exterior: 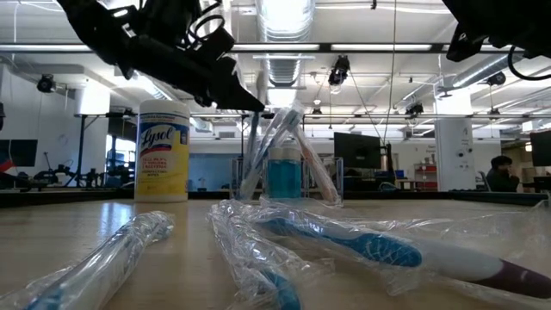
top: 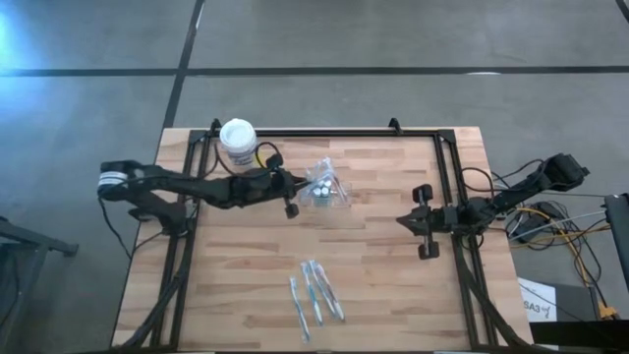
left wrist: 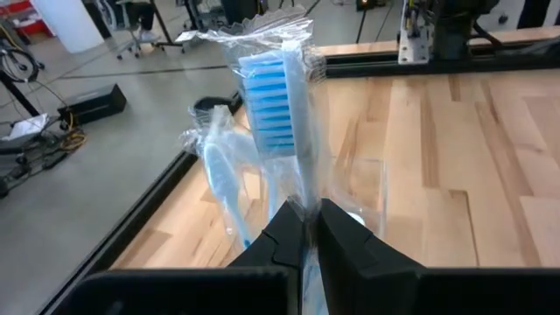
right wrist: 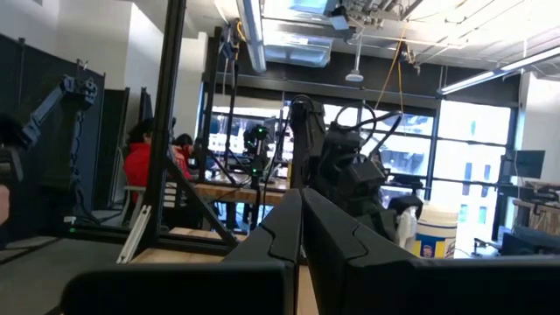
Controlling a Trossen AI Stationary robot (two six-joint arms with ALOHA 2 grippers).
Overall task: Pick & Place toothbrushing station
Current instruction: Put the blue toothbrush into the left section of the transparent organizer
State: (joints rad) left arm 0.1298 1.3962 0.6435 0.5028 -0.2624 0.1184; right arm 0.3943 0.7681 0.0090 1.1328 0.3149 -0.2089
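Observation:
The toothbrushing station [top: 325,189] is a small clear holder near the table's middle, with wrapped brushes standing in it [exterior: 284,164] and white-capped pieces on top. My left gripper [top: 298,187] is at its left side, shut on a wrapped blue-bristled toothbrush [left wrist: 273,96]. A second wrapped brush [left wrist: 219,179] shows just beside it. Several more wrapped toothbrushes [top: 314,290] lie flat near the table's front edge. My right gripper [top: 405,222] waits shut at the right, touching nothing. My left gripper pinches the wrapped toothbrush between its two fingers, on the neck just below the bristle head [left wrist: 304,214], through the clear wrapper. The fingers come almost level from the table's left. The head sticks up above the fingertips; the handle end is hidden behind the fingers.
A yellow Lysol canister with a white lid [top: 238,141] stands at the far edge, just behind my left arm. A black frame rail [top: 324,133] runs around the table top. Bare wood lies between the holder and the loose brushes.

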